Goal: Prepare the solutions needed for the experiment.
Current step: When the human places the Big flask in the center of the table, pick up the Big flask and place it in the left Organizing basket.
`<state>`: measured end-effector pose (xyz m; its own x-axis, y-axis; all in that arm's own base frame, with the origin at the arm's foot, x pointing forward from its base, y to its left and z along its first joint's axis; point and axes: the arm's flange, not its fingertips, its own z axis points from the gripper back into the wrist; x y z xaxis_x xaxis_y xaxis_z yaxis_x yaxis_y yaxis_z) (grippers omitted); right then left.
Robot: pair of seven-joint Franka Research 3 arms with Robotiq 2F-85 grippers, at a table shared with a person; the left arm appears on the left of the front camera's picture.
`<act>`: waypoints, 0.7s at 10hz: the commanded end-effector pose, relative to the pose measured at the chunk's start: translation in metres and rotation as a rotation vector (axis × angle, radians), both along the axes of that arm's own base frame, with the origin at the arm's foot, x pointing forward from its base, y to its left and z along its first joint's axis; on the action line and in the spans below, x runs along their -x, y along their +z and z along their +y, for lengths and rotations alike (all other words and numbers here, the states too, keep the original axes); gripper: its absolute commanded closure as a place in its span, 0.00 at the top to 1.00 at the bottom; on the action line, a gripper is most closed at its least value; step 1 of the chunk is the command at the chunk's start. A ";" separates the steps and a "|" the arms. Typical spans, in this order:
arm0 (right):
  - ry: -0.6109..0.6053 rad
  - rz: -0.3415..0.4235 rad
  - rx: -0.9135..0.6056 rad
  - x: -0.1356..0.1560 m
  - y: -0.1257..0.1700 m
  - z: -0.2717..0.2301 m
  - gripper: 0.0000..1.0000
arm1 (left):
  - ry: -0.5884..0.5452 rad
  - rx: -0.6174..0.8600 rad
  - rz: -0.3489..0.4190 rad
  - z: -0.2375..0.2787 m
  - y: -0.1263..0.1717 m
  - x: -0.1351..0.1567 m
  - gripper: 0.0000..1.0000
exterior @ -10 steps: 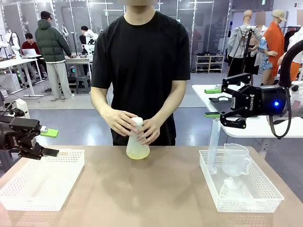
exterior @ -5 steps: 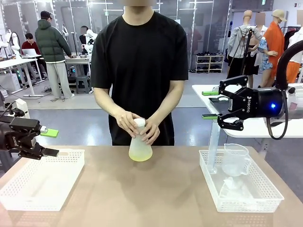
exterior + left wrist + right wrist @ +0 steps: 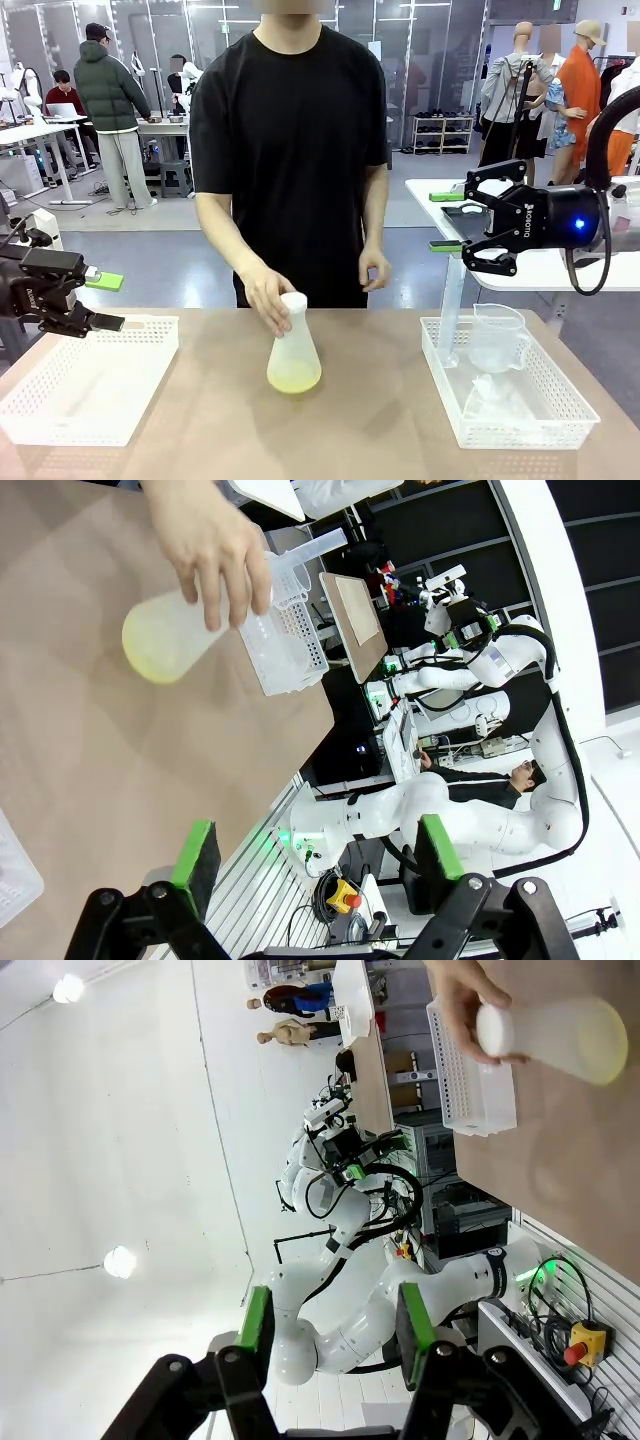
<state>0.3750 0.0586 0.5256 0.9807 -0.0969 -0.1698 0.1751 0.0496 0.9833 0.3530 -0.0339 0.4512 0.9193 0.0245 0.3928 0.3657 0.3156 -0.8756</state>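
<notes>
Tan table (image 3: 200, 430): flask (image 3: 294, 345) upright, neck up, solutions (image 3: 294, 379) at base; left pincer (image 3: 108, 302), right pincer (image 3: 446, 220) both agape, empty.

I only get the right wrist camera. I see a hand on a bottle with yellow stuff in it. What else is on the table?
Observer: At the table's right side, a white basket holds a clear measuring jug.
Operator: Is anything tall in it?
Observer: Yes, a clear cylinder stands upright in its far left corner.
Operator: Where's the person's second hand?
Observer: The other hand hangs free by the person's waist, off the flask.
</notes>
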 end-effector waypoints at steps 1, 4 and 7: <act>0.001 -0.002 -0.002 0.000 0.001 0.002 0.63 | 0.004 0.030 -0.005 -0.003 0.001 0.000 1.00; 0.001 -0.002 -0.002 0.000 0.001 0.002 0.63 | 0.004 0.030 -0.005 -0.003 0.001 0.000 1.00; 0.001 -0.002 -0.002 0.000 0.001 0.002 0.63 | 0.004 0.030 -0.005 -0.003 0.001 0.000 1.00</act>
<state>0.3750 0.0589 0.5254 0.9807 -0.0965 -0.1698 0.1753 0.0509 0.9832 0.3530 -0.0339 0.4512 0.9193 0.0245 0.3928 0.3657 0.3156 -0.8756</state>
